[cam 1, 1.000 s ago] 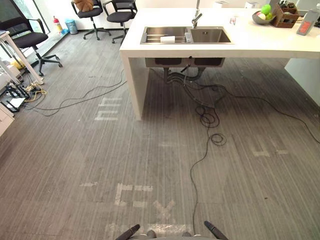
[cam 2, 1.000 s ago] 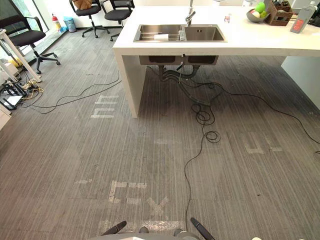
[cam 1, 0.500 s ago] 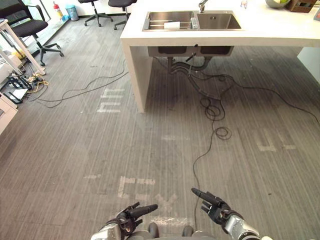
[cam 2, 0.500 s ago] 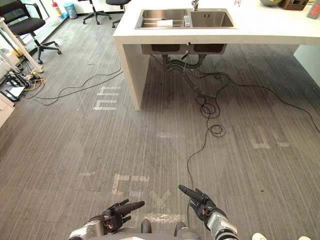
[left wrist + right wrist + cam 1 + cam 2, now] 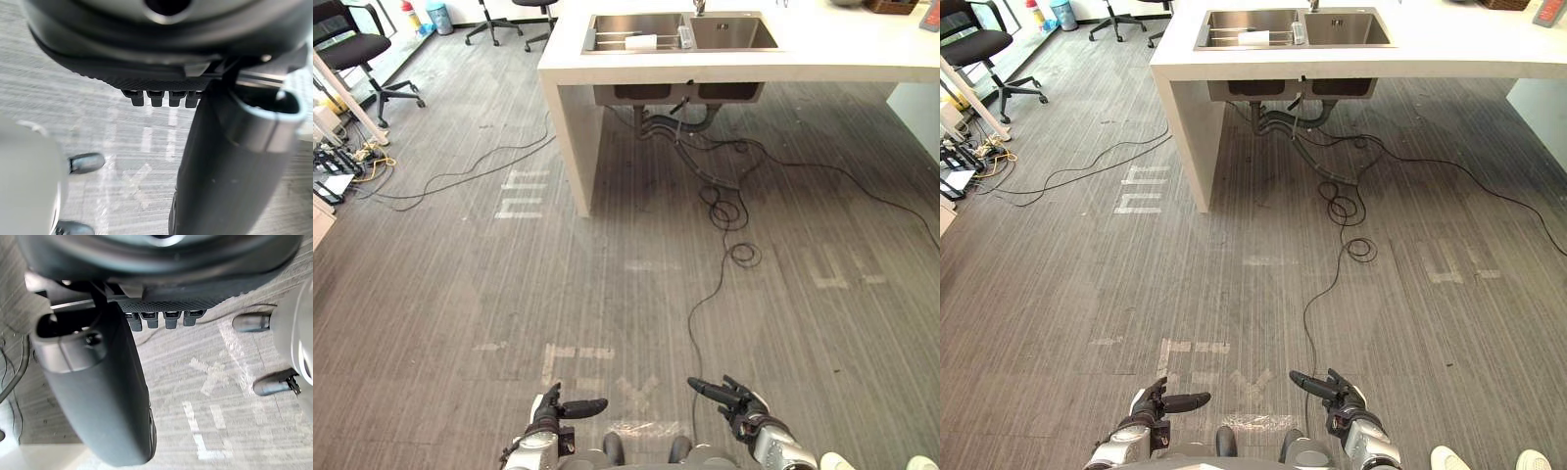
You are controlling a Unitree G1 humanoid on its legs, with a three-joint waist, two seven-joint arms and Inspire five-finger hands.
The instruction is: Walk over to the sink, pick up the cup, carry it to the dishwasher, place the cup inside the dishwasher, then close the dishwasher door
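Looking down through the left eye view, we find the sink [image 5: 734, 31] set in the white desk [image 5: 842, 54] far ahead, well apart from both hands. A small pale thing at the divider between its two basins is probably the cup [image 5: 685, 37]. It is too small to be sure, and we cannot tell its long axis. The left hand [image 5: 553, 411] and the right hand [image 5: 739, 401] hang low at the near edge, fingers straight and holding nothing. The cup lies forward, slightly nearer the right hand's line, so we judge that hand likelier for the reach.

In the right eye view, a looped black cable lies along the floor [image 5: 1234, 284] up to the desk. The end panel [image 5: 1180, 137] stands left of the path, and an office chair [image 5: 979, 44] is well off to the left. A person's white shoes [image 5: 1451, 458] sit near us on the right.

In the left wrist view the fingers [image 5: 159, 98] stand out straight with floor past them. The right wrist view agrees: fingers [image 5: 161, 319] straight, nothing held.
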